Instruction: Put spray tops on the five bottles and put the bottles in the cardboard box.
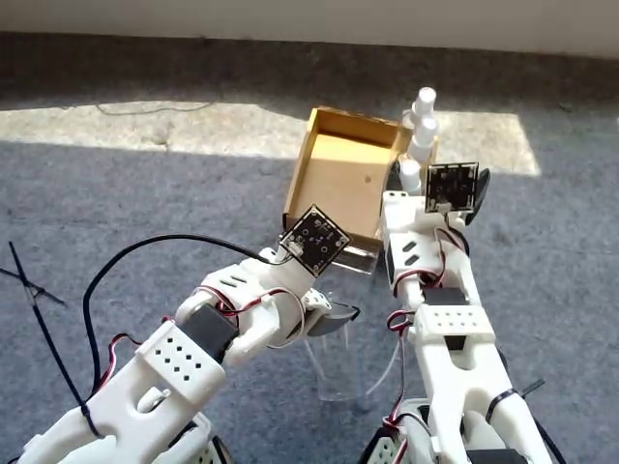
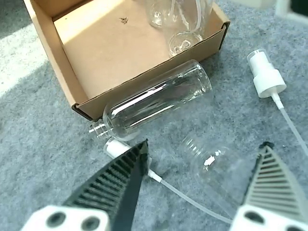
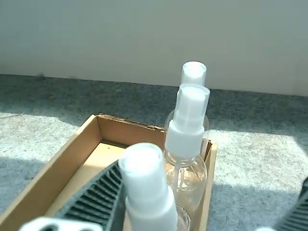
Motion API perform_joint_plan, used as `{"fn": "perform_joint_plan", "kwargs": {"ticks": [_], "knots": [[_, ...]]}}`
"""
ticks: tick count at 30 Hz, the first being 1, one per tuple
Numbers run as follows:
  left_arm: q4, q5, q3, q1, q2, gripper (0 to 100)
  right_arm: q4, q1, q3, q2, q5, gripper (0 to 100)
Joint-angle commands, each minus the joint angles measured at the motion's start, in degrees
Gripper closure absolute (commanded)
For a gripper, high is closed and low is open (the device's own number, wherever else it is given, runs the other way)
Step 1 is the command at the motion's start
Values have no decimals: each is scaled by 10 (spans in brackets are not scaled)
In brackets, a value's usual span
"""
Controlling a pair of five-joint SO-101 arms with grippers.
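Left jaws apart, clear capless bottle (image 2: 154,103) lying

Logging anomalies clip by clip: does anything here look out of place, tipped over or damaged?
One uncapped bottle lies on its side on the carpet against the outside wall of the cardboard box, with two spray tops loose nearby. Nothing looks spilled or broken.

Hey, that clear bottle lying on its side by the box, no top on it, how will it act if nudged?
The uncapped bottle is a cylinder on its side, so it will probably roll, though the cardboard box beside it may stop it. It looks empty, so likely light and easily knocked away.
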Motion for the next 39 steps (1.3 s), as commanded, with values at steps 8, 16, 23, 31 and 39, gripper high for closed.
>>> {"fn": "perform_joint_plan", "kwargs": {"ticks": [8,16,23,31,39], "knots": [[-11,-2,-7,5,-7,678,90,4,-104,-55,4,571],[-11,-2,-7,5,-7,678,189,3,-191,-94,4,572],[-10,-2,-10,-11,-9,678,343,-13,-327,-96,1,574],[144,-2,-132,-268,-157,678,611,-86,-465,-96,1,574],[265,-24,-271,-519,-82,678,882,-139,-534,-92,1,577]]}}
